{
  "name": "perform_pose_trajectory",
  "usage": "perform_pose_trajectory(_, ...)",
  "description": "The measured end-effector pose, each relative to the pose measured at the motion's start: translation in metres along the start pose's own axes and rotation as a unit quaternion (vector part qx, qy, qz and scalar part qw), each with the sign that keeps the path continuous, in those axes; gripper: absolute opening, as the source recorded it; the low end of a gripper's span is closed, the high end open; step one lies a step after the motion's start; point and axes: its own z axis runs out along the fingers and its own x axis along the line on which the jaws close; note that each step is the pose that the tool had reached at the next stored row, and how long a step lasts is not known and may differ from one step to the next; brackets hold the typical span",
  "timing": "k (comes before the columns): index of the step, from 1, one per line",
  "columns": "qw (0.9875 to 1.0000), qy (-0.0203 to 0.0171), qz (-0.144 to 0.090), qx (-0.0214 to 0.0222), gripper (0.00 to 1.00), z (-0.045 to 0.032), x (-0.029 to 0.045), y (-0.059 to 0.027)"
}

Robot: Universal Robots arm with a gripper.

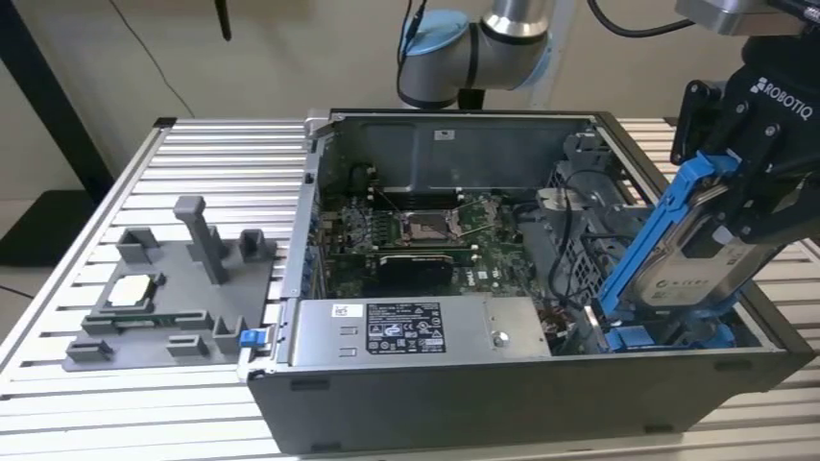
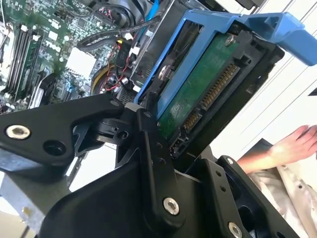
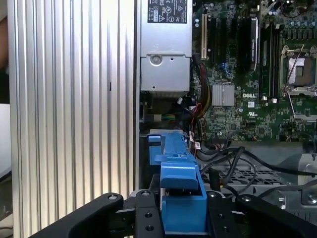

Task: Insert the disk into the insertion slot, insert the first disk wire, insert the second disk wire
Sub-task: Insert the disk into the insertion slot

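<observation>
Framed in bright blue, the silver-grey, white-labelled disk (image 1: 677,274) sits in the black gripper (image 1: 733,219). Its underside shows green in the second wrist view. The ribbed table (image 1: 192,154) is silver, the motherboard (image 1: 423,226) green.

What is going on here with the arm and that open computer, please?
The robot's claw is shut on the disk, a hard drive in a blue carrier, and holds it tilted over the exterior view's right end of the open computer case. The disk's lower end is down by the insertion slot with its blue rails, but it is not seated flat yet. A person's hand shows beside the rig in the second wrist view.
</observation>
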Motion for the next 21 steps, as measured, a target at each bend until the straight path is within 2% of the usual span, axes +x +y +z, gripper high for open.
perform_pose_trajectory(8, 1.0, -0.0009, 0.0, 0.0, 0.0, 0.0005, -0.0002, -0.0001)
perform_pose_trajectory(13, 1.0, -0.0039, 0.0, -0.0001, 0.0, 0.0025, -0.002, -0.0001)
perform_pose_trajectory(21, 1.0, -0.0047, 0.0, -0.0001, 0.0, 0.0135, -0.0042, -0.0046)
